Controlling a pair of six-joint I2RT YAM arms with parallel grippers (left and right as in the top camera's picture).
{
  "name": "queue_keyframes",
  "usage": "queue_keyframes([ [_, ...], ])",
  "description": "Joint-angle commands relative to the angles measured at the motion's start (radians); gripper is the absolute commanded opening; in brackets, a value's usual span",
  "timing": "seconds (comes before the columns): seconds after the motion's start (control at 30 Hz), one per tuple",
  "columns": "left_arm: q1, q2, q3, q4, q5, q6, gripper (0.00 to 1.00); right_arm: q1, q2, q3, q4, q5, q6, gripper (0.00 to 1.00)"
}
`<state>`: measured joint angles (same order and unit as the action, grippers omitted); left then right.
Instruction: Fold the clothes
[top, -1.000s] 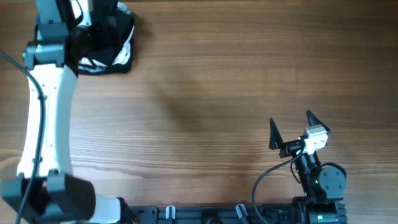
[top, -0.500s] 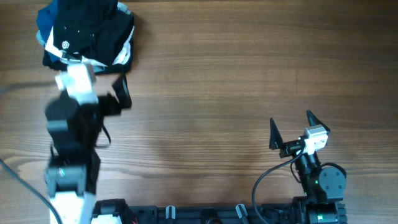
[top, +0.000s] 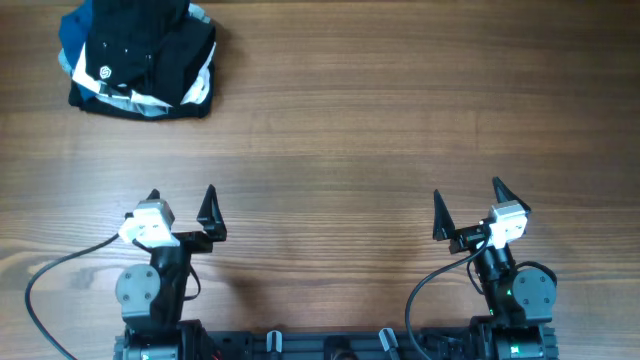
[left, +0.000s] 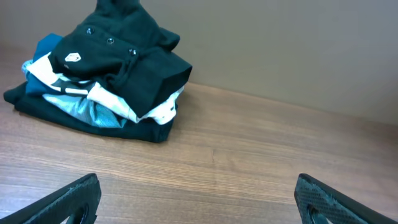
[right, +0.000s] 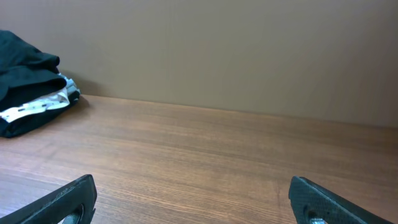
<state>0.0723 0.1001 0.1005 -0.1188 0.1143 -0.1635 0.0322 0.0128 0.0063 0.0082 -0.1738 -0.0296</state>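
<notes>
The black garment (top: 150, 45) with a small white logo lies folded on top of a pile at the table's far left corner. It also shows in the left wrist view (left: 118, 53) and at the left edge of the right wrist view (right: 25, 68). My left gripper (top: 182, 205) is open and empty near the front left, far from the pile; its fingers frame bare wood in the left wrist view (left: 199, 199). My right gripper (top: 468, 205) is open and empty at the front right, also over bare wood in the right wrist view (right: 193, 199).
Under the black garment lie a white garment with black stripes (left: 130, 109) and blue folded clothing (left: 46, 46). The wooden table (top: 350, 130) ends at a plain wall behind the pile.
My left arm has pulled back from the pile at the far left to the front edge, leaving the black garment on top of the pile. The right arm has not moved.
</notes>
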Motion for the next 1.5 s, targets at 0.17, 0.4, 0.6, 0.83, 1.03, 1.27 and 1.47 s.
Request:
queue_keyframes([
  [0.17,0.023,-0.097,-0.095,0.089,0.035,-0.054,1.0,0.004,-0.008,-0.001,0.005,0.02,0.01,1.0],
  [0.4,0.043,-0.097,-0.095,0.055,0.031,-0.054,1.0,0.004,-0.008,-0.001,0.005,0.02,0.01,1.0],
  [0.6,0.043,-0.094,-0.095,0.055,0.031,-0.054,1.0,0.004,-0.008,-0.001,0.005,0.02,0.01,1.0],
  [0.83,0.043,-0.093,-0.095,0.055,0.031,-0.054,1.0,0.004,-0.008,-0.001,0.005,0.02,0.01,1.0],
  [1.03,0.043,-0.093,-0.095,0.055,0.031,-0.054,1.0,0.004,-0.008,-0.001,0.005,0.02,0.011,1.0],
  [1.27,0.043,-0.093,-0.095,0.055,0.031,-0.054,1.0,0.004,-0.008,-0.001,0.005,0.02,0.01,1.0],
  [1.47,0.043,-0.093,-0.095,0.055,0.031,-0.054,1.0,0.004,-0.008,-0.001,0.005,0.02,0.01,1.0],
])
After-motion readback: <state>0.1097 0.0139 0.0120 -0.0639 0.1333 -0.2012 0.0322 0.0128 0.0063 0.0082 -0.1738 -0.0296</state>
